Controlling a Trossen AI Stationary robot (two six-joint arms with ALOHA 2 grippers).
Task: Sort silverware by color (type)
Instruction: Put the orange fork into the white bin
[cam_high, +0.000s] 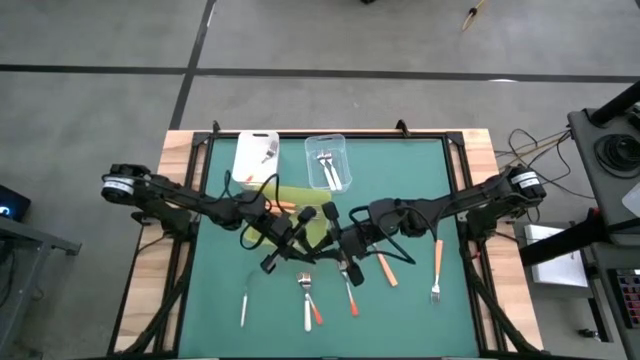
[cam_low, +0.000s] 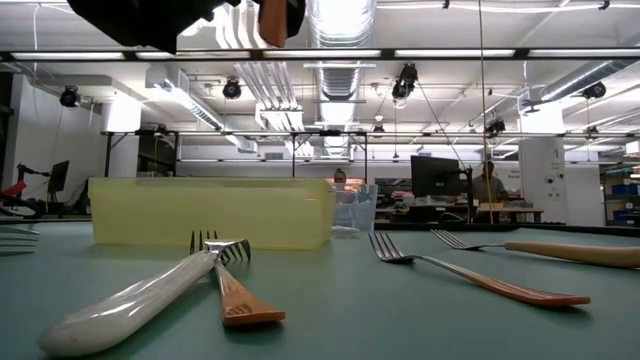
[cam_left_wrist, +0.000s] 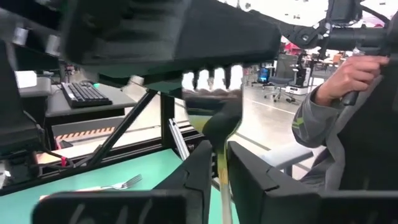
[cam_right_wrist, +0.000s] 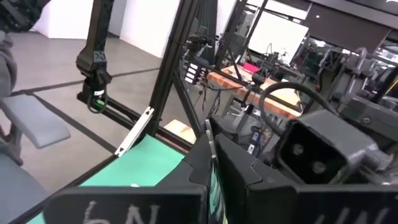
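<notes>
My left gripper (cam_high: 300, 228) and my right gripper (cam_high: 338, 238) hang close together above the table's middle, just near of the yellow-green tray (cam_high: 296, 200). My left gripper (cam_left_wrist: 217, 168) is shut on a fork (cam_left_wrist: 212, 79). My right gripper (cam_right_wrist: 212, 163) is shut on a thin pale utensil (cam_right_wrist: 209, 138), of which only an edge shows. Several orange-handled forks (cam_high: 352, 290) and a white-handled one (cam_low: 140, 300) lie flat on the green mat. An orange piece (cam_low: 280, 20) shows beside a gripper at the top of the low view. My left gripper pinches the fork's thin stem (cam_left_wrist: 221, 163) between its two fingers. The fork runs on along the fingers, its handle beyond the fingertips, lifted clear of the table. My right gripper pinches a thin pale strip (cam_right_wrist: 210, 142) between its fingers; which part of the utensil this is cannot be told.
A clear tub (cam_high: 327, 160) with silver forks and a white tub (cam_high: 256, 155) stand at the far side. A fork (cam_high: 436, 270) lies at the right, another (cam_high: 243, 303) at the near left. A person sits beyond the table (cam_left_wrist: 336, 87).
</notes>
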